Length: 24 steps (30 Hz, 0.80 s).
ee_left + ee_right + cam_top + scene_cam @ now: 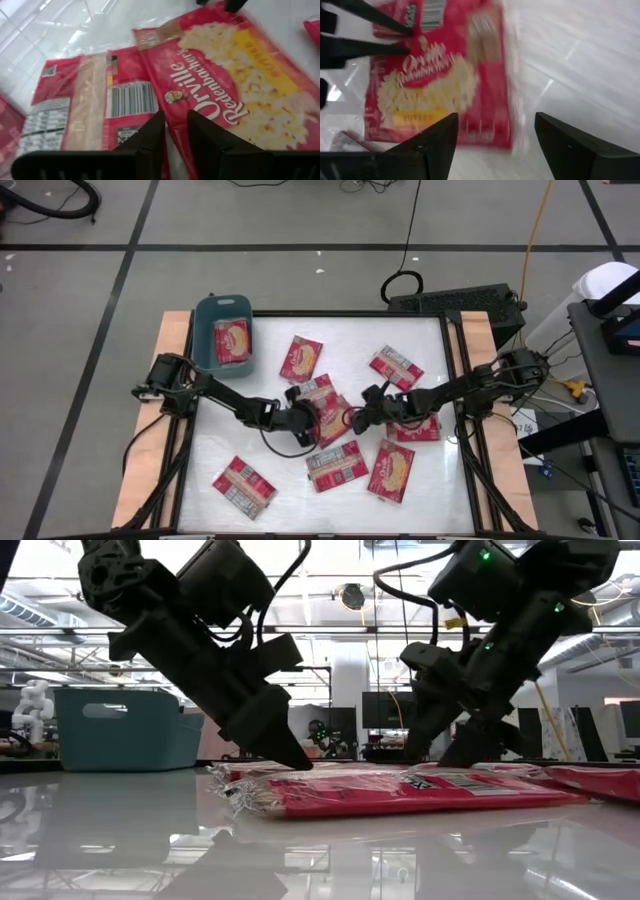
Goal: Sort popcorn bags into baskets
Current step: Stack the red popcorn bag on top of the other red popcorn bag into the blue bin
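Packets here are flat, glossy, red film popcorn bags, and the one at issue point(235, 95) lies picture-face up just ahead of the left gripper point(176, 131), overlapping a label-face-up red packet point(95, 100) beside it. By its look it should be light and limp, slick on the shiny white tabletop point(270, 350), so a top-down pinch on the middle would likely slide. The crimped end seam or a raised long edge looks the better hold.

In the left wrist view the left gripper's two dark fingers stand narrowly apart, straddling the near long edge of the picture-face bag; I cannot tell whether they actually bite the film. The bag's long axis runs away from those fingers at a slant, its crimped seam at the far end.

Opposite, the right gripper point(495, 137) has its jaws spread wide, holding nothing, with the same bag lying beyond and between its fingertips, long axis roughly across the gripper's reach.

The small teal-blue rectangular plastic basket point(206, 310), one packet already inside, sits well behind the left gripper, near that arm's base.
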Motion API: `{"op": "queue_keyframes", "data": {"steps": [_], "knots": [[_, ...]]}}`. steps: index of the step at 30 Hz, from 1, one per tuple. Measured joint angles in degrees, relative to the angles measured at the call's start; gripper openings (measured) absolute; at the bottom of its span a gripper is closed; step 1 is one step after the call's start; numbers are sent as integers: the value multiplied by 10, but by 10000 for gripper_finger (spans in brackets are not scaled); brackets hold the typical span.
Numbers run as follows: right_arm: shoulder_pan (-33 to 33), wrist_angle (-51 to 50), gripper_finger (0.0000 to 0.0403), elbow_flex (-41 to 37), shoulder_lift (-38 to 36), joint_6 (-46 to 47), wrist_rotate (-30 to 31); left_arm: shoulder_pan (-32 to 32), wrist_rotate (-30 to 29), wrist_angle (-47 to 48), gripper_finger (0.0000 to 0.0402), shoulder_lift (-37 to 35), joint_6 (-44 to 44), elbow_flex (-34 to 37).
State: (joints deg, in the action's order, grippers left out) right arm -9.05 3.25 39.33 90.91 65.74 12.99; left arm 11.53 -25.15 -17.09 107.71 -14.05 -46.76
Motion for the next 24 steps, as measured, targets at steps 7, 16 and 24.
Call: {"op": "queue_keyframes", "data": {"steps": [7,16,24], "knots": [[4,130,247,0,49,-42,-43,0,0,5,88,0,-20,0],[5,182,135,0,81,-103,-42,0,-5,6,87,0,-30,1],[13,195,8,0,76,-160,-42,4,-3,19,88,-56,-10,-1]]}}
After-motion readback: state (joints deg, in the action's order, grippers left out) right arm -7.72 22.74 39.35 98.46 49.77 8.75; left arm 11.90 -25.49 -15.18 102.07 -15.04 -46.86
